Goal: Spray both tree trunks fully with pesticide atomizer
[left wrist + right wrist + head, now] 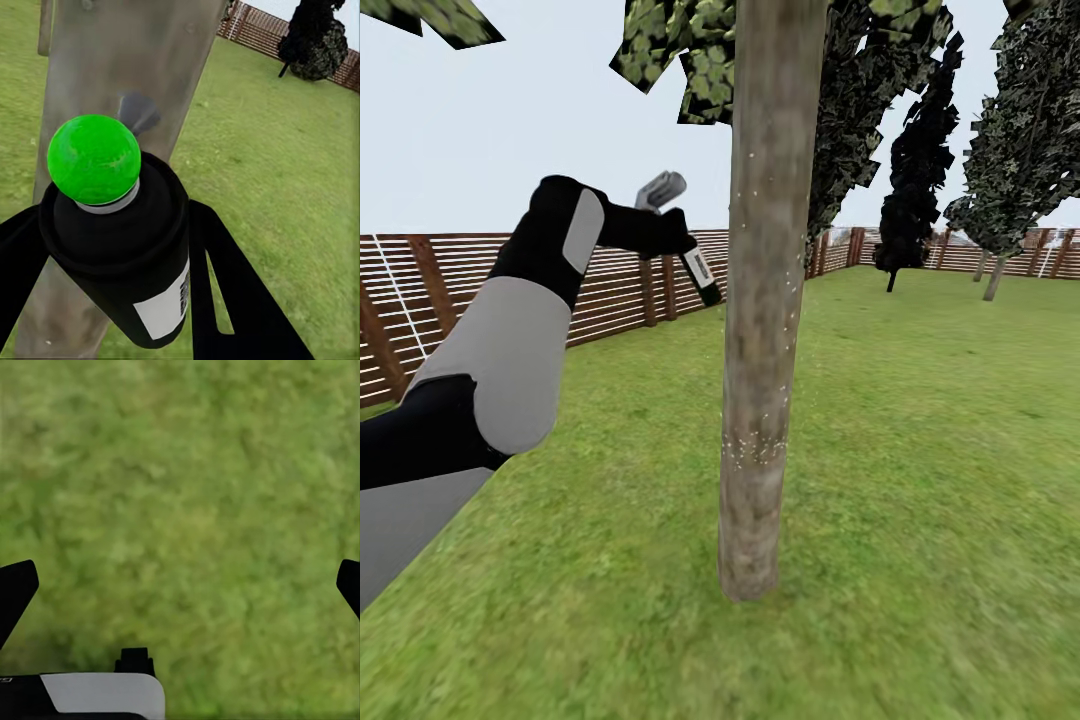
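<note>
1. One straight, mottled grey-brown tree trunk (765, 300) stands dead centre in the head view, rising from the green lawn (920, 480) up into a canopy of green leaves (690, 50).
2. Left hand (660, 232), black, is raised just left of that trunk, pinching the small black pesticide atomizer (698, 272) with its pale grey trigger head (660, 190) up top.
3. From the left wrist view, the black fingers (225, 285) press on both sides of the atomizer body (127, 262); a white label shows on its side and a bright green round knob (94, 159) sits at its end, with the trunk (120, 60) close behind it.
4. Tiny white specks (755, 445) dot the bark low down, and a few more sit higher along the trunk.
5. Right hand (180, 585) hangs over plain grass (180, 472), its two black fingertips (15, 589) spread wide apart with nothing between them.
6. Brown slatted wooden fence (630, 290) runs behind, with dark narrow cypresses (915, 190) beyond on the right.
</note>
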